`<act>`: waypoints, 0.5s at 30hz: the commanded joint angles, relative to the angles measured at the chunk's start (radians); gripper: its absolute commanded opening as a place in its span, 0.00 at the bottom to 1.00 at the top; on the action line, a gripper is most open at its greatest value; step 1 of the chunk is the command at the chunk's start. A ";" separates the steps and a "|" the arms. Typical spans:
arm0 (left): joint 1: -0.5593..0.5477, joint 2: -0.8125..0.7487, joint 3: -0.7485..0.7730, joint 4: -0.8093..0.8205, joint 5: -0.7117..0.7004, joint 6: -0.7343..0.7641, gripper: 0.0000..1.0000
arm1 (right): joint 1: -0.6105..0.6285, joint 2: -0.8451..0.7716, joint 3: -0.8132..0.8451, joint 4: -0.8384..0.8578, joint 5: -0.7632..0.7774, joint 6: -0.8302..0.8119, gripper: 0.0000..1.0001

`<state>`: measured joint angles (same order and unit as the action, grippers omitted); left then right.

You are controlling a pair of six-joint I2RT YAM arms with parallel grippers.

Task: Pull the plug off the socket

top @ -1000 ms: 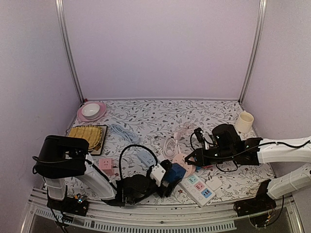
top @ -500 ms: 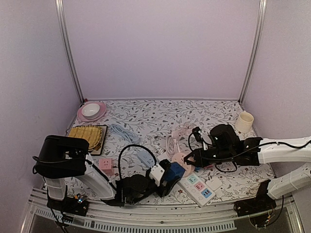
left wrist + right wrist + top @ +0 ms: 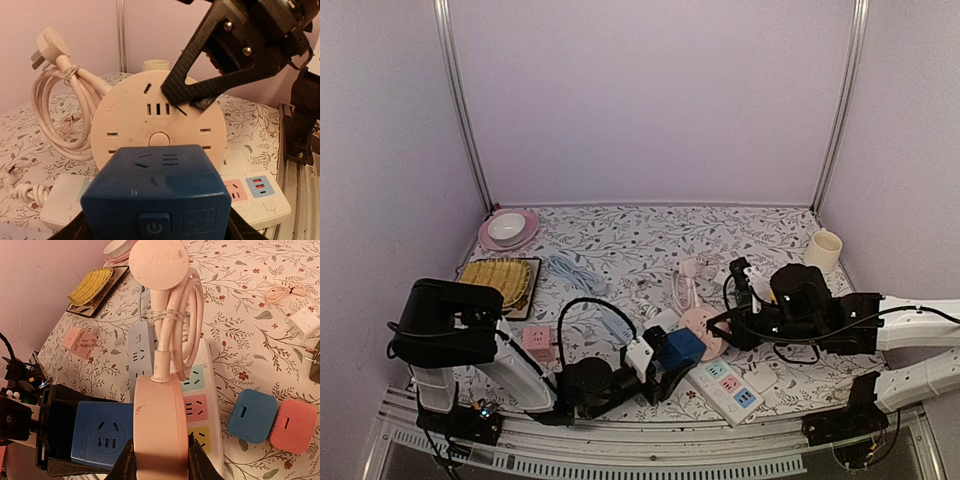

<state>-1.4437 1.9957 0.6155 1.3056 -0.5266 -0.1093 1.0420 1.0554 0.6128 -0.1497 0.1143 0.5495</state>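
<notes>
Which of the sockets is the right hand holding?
The round pale-pink disc socket, clamped on edge in the right hand. The blue cube sits in the left hand; the white strip is unheld.

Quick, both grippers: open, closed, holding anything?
Left gripper: closed on the blue cube socket.
Right gripper: closed on the round pink socket.

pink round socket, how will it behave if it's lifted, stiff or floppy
The pink round socket looks like rigid plastic, so it should stay stiff in the right gripper. Its cord is tied in a bundle, so it would likely move as one lump, perhaps swinging. Gripped across its thin edge, the disc might twist.
</notes>
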 commanded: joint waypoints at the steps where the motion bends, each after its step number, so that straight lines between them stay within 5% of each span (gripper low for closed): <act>1: -0.004 -0.012 -0.060 0.007 -0.052 -0.007 0.17 | -0.032 -0.063 -0.027 -0.019 0.244 -0.048 0.03; 15: -0.007 -0.010 -0.065 0.016 -0.059 -0.003 0.17 | 0.185 0.198 0.143 0.006 0.356 -0.071 0.03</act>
<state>-1.4448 1.9957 0.5705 1.3109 -0.5312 -0.1043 1.1748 1.1839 0.6628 -0.1268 0.2806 0.5377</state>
